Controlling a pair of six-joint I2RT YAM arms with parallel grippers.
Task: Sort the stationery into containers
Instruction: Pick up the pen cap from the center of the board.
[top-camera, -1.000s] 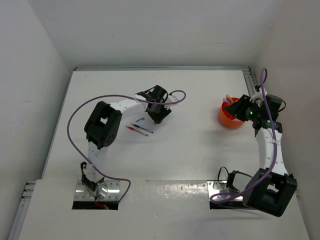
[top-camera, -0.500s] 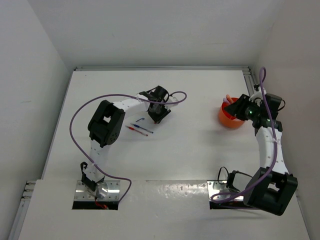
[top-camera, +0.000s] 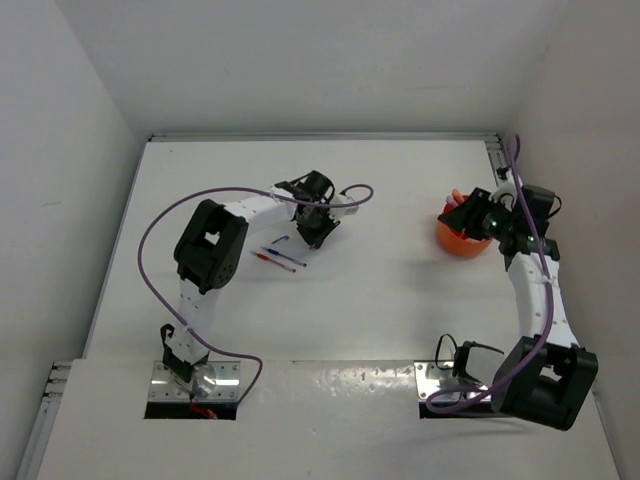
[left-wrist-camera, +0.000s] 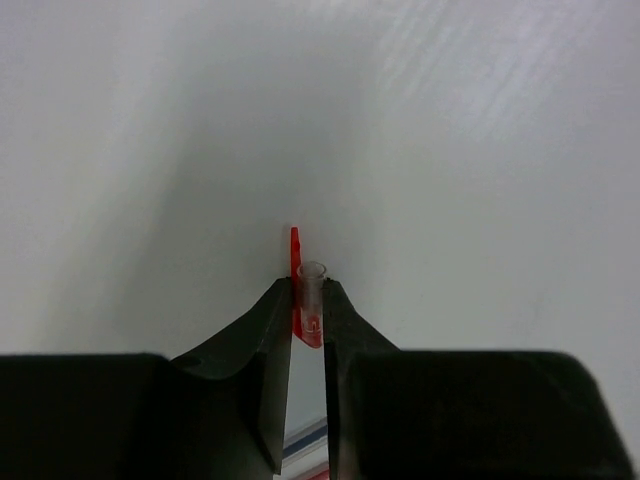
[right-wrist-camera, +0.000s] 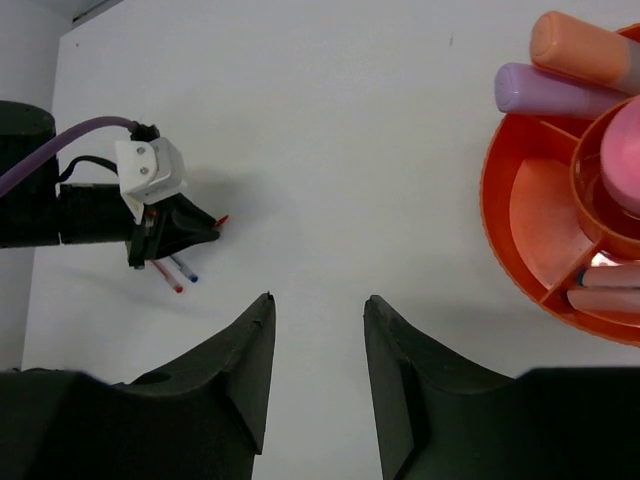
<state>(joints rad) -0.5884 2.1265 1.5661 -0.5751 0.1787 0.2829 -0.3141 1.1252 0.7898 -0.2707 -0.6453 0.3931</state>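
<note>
The left gripper (left-wrist-camera: 307, 292) pinches a thin red plastic pen (left-wrist-camera: 311, 280) cap, likely light, stiff and slippery, near its end, well left of the round orange plastic bowl (top-camera: 455, 244); the right gripper (right-wrist-camera: 318, 305) gapes beside that bowl.

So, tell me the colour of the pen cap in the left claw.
Red pen cap; left wrist view shows it best.

Pens (top-camera: 277, 258) lie just beside the left pincer (top-camera: 311, 237).

The left arm folds at its elbow and stretches toward 2 o'clock, wrist bent downward, the left pincer (left-wrist-camera: 308, 292) pinched tight on a thin red pen (left-wrist-camera: 295, 250) cap. The right arm reaches toward 12 o'clock, the right pincer (right-wrist-camera: 318, 305) pointing to 9 o'clock, its fingers parted.
</note>
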